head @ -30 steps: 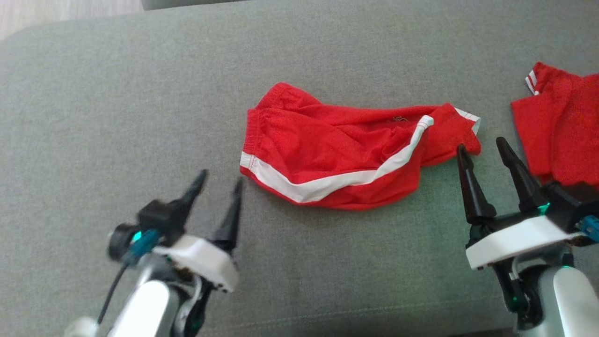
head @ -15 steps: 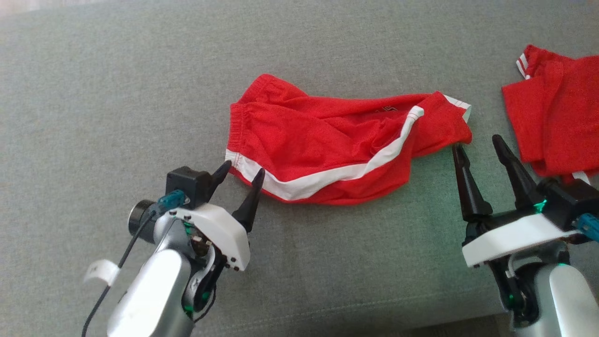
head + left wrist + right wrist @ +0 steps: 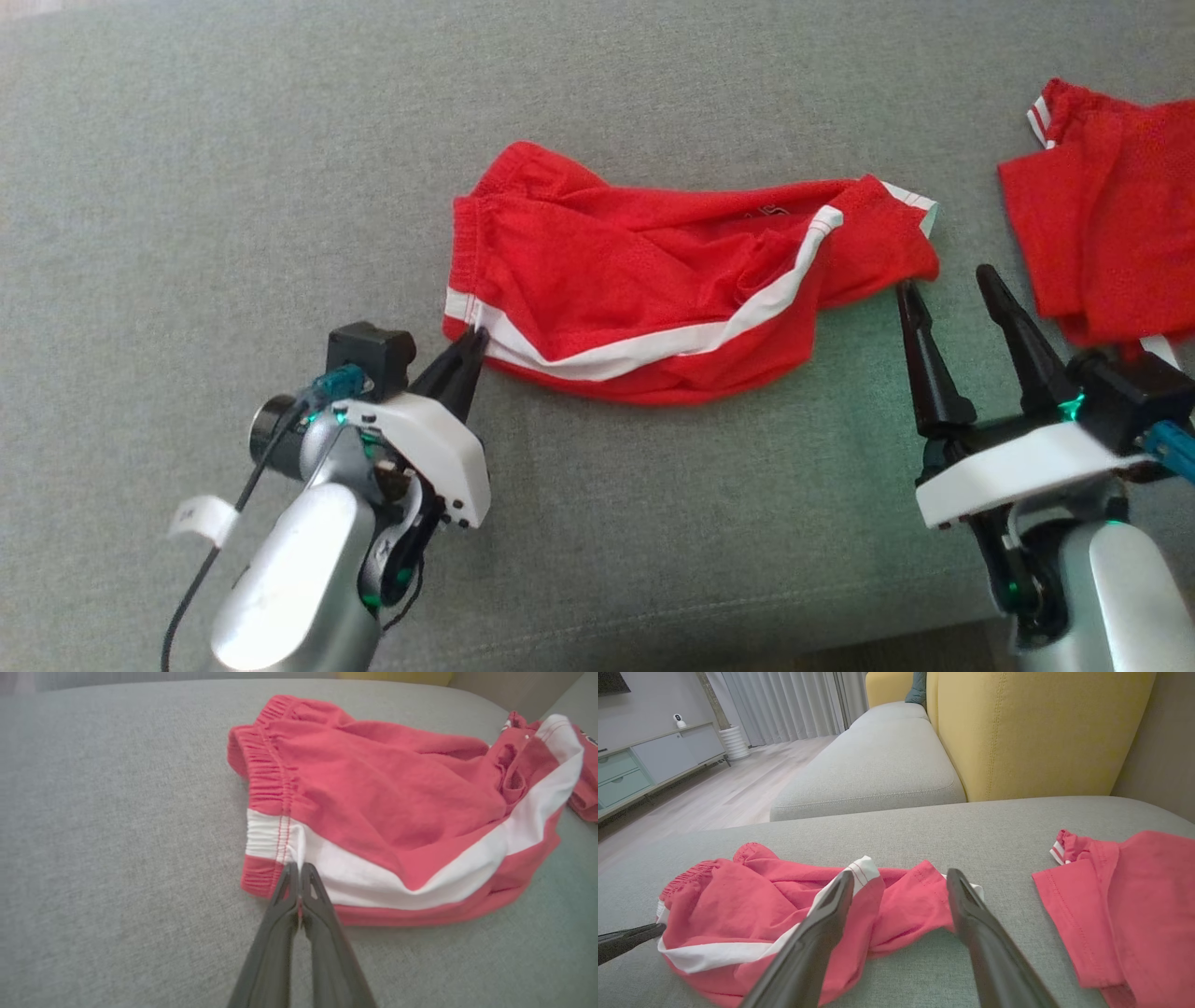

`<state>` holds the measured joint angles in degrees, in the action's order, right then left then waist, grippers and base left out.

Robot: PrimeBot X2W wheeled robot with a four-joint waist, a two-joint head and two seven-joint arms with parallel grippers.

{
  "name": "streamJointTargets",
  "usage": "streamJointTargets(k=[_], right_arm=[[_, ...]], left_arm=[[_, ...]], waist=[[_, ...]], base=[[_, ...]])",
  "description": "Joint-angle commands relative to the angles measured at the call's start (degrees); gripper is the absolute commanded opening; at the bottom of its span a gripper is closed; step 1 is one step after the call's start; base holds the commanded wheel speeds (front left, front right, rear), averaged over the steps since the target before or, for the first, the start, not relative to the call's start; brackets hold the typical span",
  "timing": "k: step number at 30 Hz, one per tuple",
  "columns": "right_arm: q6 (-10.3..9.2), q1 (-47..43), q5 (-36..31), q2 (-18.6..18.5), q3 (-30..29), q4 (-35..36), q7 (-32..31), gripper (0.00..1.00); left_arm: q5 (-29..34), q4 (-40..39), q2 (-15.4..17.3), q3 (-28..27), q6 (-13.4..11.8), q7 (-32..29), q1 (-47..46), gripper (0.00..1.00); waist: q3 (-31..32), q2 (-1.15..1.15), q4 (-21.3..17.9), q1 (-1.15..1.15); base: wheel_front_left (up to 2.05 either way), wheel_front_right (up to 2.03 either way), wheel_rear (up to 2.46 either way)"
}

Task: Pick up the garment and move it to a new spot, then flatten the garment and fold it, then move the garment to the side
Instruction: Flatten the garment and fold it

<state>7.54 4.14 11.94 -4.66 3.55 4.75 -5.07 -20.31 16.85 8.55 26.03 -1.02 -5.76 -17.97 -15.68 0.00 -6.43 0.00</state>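
Observation:
The garment [image 3: 635,271] is a pair of red shorts with a white side stripe, lying crumpled on the grey cushion [image 3: 233,168]. My left gripper [image 3: 476,336] is shut on the waistband's near left corner, pinching the white stripe [image 3: 280,835]. In the left wrist view the left gripper [image 3: 298,867] has its two fingers pressed together with a ridge of fabric between the tips. My right gripper [image 3: 945,280] stands open at the right leg end of the garment [image 3: 752,900], with its fingertips just short of the hem. The right gripper [image 3: 900,875] holds nothing.
A second red garment [image 3: 1111,233] lies folded on the cushion just right of my right gripper. The cushion's front edge [image 3: 653,635] runs close under both arms. A yellow backrest [image 3: 1031,732] and another grey seat [image 3: 878,760] lie beyond, with wood floor to the left.
My left gripper moved forward and right to the waistband corner and closed on it. The right gripper stayed open in about the same place. The head camera shifted slightly.

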Motion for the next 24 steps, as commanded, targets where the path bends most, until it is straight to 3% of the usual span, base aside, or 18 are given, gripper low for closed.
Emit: streamJointTargets(k=[1,10,16,24], right_arm=[[-0.05,1.71,0.15,-0.29,1.31,1.73,0.21,1.00],[-0.05,2.27,0.94,-2.11,2.78,-0.25,-1.72,1.00],[-0.05,8.25,2.78,-4.58,6.54,-3.32,-4.77,1.00],[-0.05,13.02,4.25,-5.48,7.36,-7.96,-12.76,1.00]], left_arm=[[0.35,-1.71,0.78,-1.95,-0.29,0.80,-2.41,0.00],[0.93,-2.92,0.88,-1.66,-1.14,3.01,-2.45,0.00],[1.20,-4.55,0.66,-0.72,-1.17,3.41,-2.75,0.00],[1.48,-5.66,0.21,0.62,-1.34,3.52,-2.66,0.00]], waist=[[0.02,0.00,0.00,0.00],[0.00,0.00,0.86,0.00],[-1.28,0.00,2.55,0.00],[-1.62,0.00,3.93,0.00]], base=[[0.00,0.00,0.00],[0.00,0.00,0.00],[0.00,0.00,0.00],[0.00,0.00,0.00]])
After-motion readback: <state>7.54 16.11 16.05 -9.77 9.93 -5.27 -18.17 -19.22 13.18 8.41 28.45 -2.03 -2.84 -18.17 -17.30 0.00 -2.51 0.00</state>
